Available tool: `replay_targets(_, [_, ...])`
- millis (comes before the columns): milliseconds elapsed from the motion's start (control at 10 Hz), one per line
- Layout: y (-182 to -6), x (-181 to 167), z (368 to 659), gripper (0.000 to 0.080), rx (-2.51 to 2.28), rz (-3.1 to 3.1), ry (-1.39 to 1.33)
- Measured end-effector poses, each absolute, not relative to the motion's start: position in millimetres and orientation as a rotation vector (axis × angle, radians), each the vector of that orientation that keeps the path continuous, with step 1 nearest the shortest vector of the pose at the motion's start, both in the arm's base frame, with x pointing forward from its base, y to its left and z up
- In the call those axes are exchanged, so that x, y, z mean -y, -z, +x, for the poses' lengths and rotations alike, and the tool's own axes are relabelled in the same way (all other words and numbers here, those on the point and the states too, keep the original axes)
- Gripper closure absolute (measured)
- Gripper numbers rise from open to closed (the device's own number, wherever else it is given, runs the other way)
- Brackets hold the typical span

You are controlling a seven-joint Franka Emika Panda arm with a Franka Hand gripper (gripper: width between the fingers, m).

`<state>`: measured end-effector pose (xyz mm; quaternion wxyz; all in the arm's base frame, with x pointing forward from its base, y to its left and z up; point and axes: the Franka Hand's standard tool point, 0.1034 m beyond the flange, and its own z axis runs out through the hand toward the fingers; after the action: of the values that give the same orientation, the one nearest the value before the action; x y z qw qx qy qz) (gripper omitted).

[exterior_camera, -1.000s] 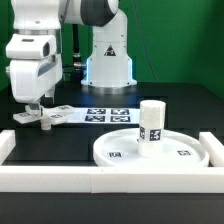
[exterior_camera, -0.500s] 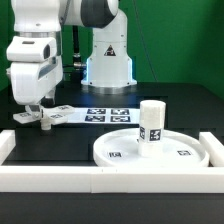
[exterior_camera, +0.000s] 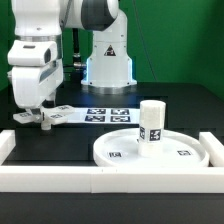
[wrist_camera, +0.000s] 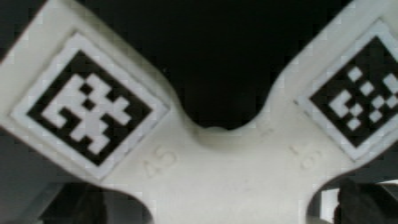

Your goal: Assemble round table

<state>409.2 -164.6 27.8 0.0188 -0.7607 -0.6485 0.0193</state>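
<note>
The flat white cross-shaped base (exterior_camera: 37, 118) lies on the black table at the exterior view's left. It fills the wrist view (wrist_camera: 214, 150), with a tag on each of two arms. My gripper (exterior_camera: 34, 110) is down on it. The dark fingers (wrist_camera: 54, 205) are wide open at both sides of its centre, so the gripper is not shut on the base. The large rimmed round disc (exterior_camera: 120, 150) lies at the front right. The short cylindrical leg (exterior_camera: 151, 123) stands upright on it, apart from the gripper.
The marker board (exterior_camera: 100, 114) lies flat behind the disc. White border rails run along the front (exterior_camera: 110, 180) and up both sides (exterior_camera: 213, 142). The robot's own base (exterior_camera: 108, 60) stands at the back.
The arm's wrist has barely moved. The base, disc and leg stay where they were.
</note>
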Motion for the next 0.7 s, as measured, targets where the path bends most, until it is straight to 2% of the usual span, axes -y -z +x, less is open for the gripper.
replay_targets(400, [-24.7, 166.0, 406.0, 0.015, 2.004, -2.362, -0.066])
replay_targets(600, [-24.6, 167.7, 405.4, 0.0359, 1.999, -2.366, -0.067])
replay_targets(700, [-24.6, 168.0, 405.2, 0.0359, 1.998, -2.367, -0.067])
